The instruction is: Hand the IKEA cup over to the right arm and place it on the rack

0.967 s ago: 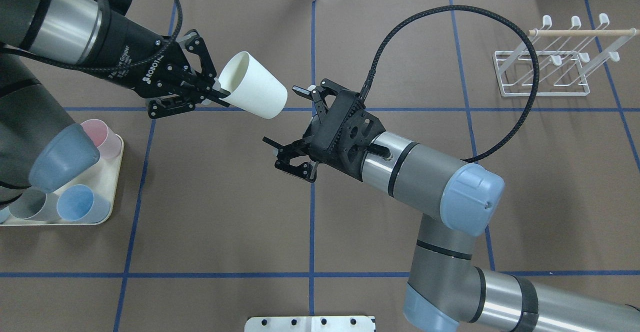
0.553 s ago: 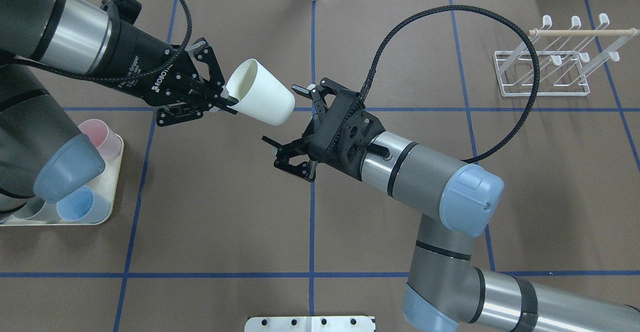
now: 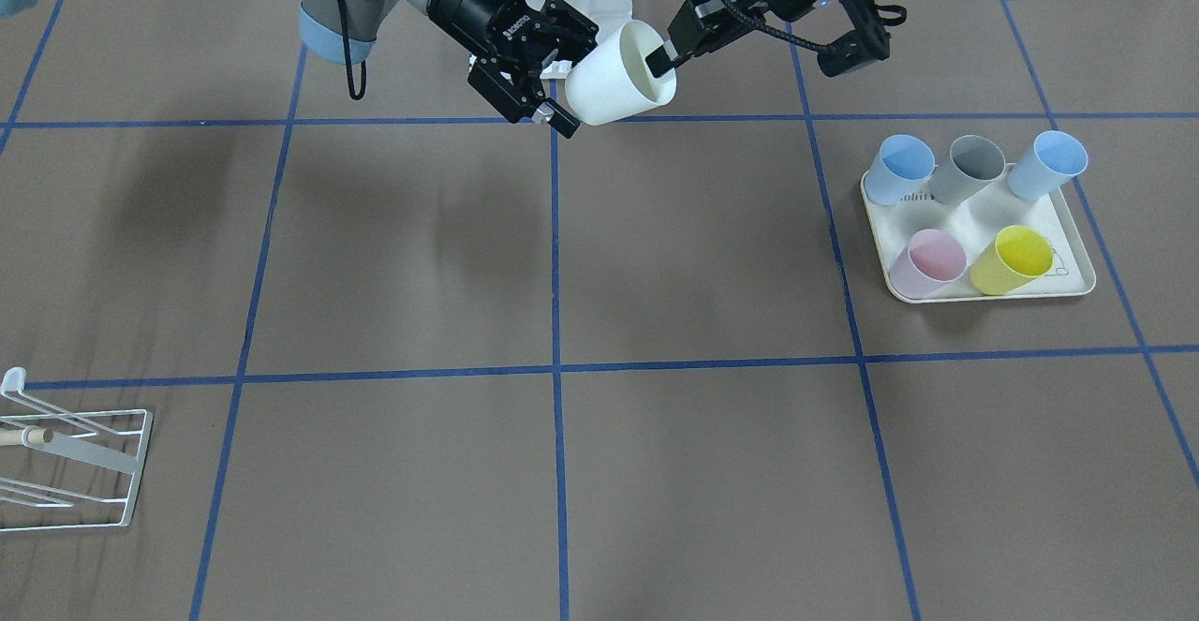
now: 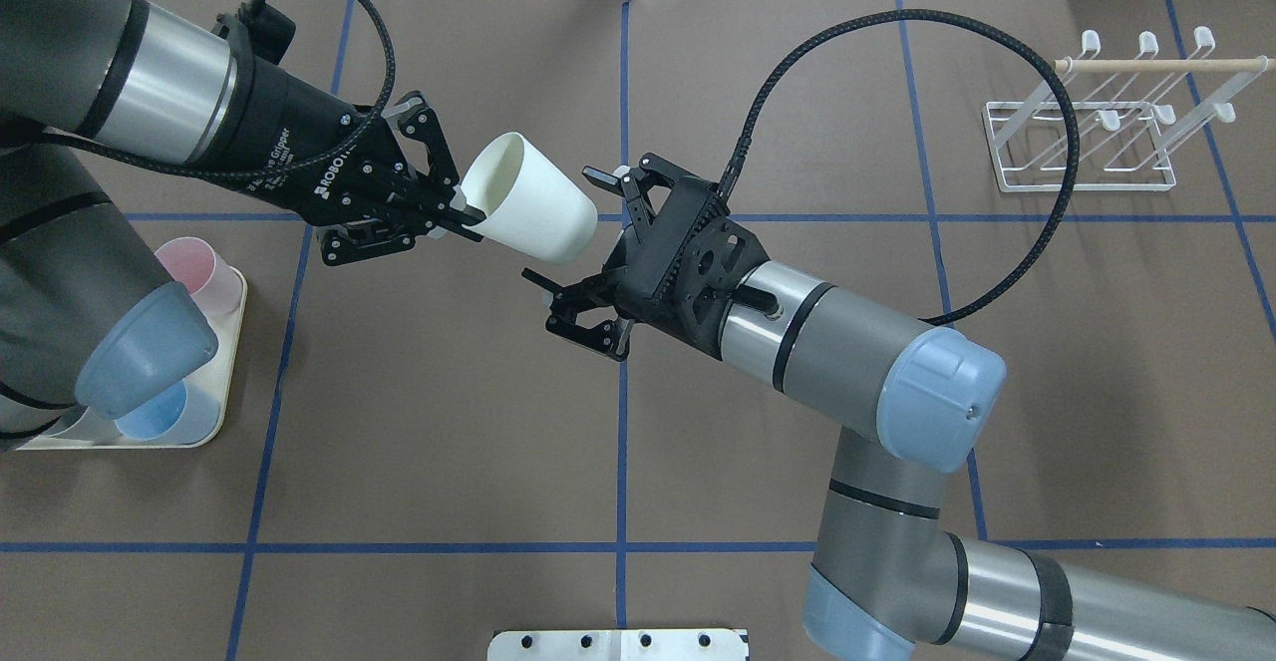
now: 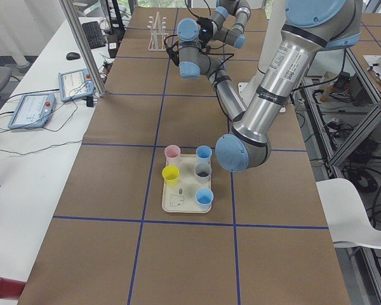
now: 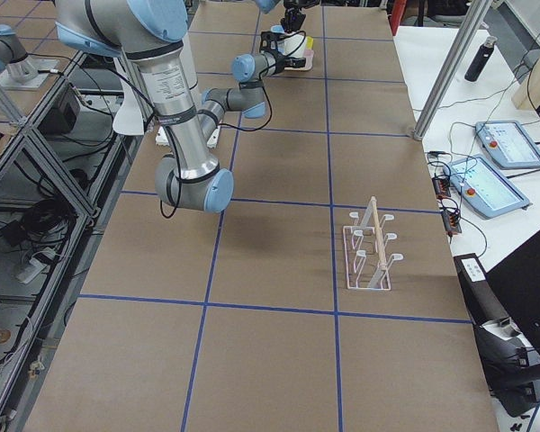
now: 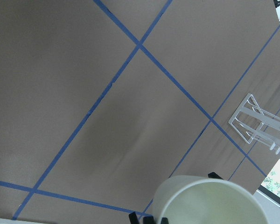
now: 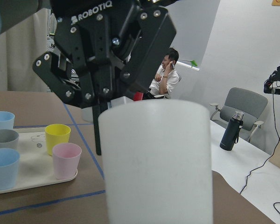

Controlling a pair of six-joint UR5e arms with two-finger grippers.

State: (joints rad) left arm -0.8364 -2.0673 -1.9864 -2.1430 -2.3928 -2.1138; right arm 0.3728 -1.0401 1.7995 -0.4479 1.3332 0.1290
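IKEA cup (image 4: 533, 197) white, sideways in air; left gripper (image 4: 457, 210) clamps rim; right gripper (image 4: 566, 230) spread wide, straddling base.

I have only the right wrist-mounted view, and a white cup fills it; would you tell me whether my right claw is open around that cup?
Observer: Yes. The right claw is open, with one finger on either side of the white cup at its base, and it has not shut on it.
Operator: Thank you. What is holding the cup?
Observer: The left claw pinches the rim, with one finger inside the mouth.
Operator: And where is the rack?
Observer: The rack stands well away to the robot's right, toward the far edge.
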